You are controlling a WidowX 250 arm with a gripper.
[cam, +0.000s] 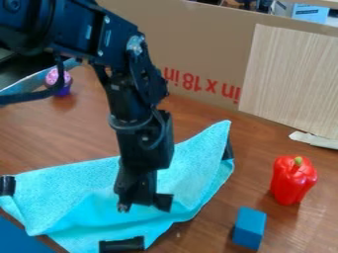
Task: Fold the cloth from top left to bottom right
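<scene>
My pincer (pixel 144 203), tips apart, is hanging over the cloth (pixel 79 184), which is spreading beneath and to both sides.

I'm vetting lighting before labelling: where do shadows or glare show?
Camera view: soft shadows fall toward the picture's lower left from the red pepper and blue block; faint sheen on the wooden table, no harsh glare.

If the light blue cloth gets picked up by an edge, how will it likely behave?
The cloth will probably hang floppy, since it lies in soft folds. It looks thin, so likely light for its size. The dark pieces at its edges might weigh them down a little.
</scene>
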